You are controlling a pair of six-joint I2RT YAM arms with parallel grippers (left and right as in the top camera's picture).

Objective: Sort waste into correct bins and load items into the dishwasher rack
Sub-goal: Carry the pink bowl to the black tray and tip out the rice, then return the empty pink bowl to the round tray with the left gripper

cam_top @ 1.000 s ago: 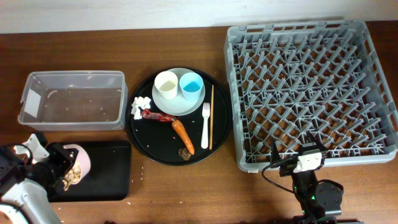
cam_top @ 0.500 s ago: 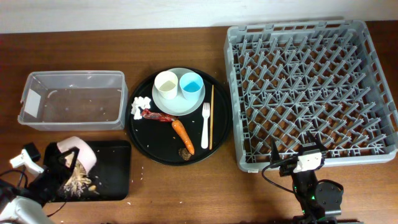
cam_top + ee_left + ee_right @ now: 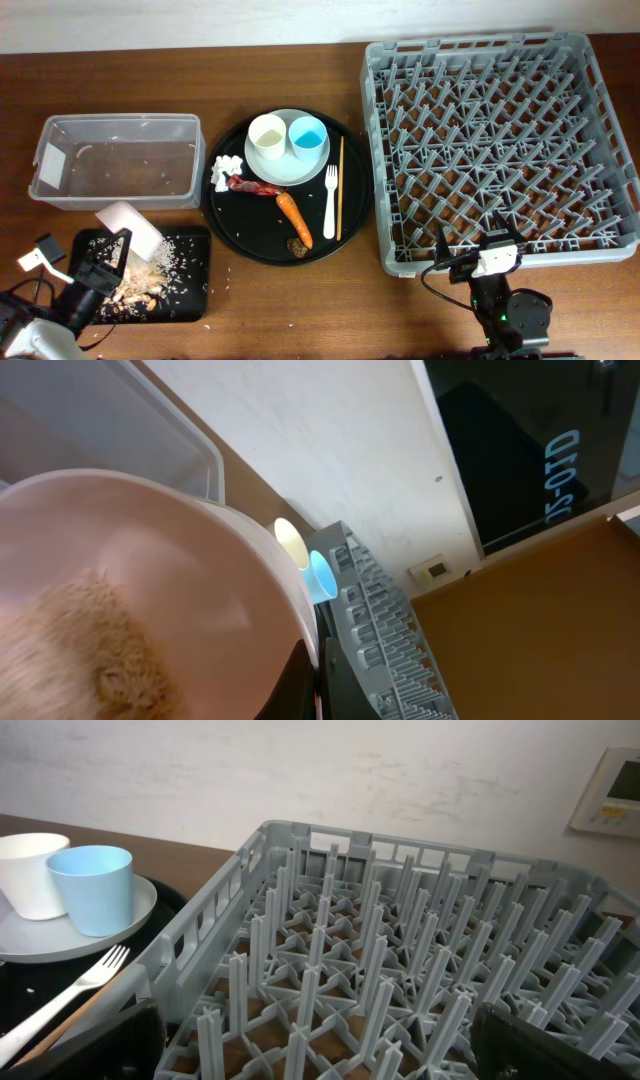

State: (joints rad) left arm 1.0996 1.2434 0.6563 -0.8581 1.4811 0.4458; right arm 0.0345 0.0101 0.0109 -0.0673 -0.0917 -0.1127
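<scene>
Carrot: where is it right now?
Overhead view: the carrot lies on the round black tray, between the red wrapper and brown lump, left of the fork.

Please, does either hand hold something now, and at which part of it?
The left hand holds the white-pinkish bowl, seemingly at its rim, tipped over the black tray. The right hand is open and holds nothing.

Left arm (image 3: 78, 296) and right arm (image 3: 512, 312) are black, each bearing a white block (image 3: 495, 258) and cables (image 3: 432, 281).
</scene>
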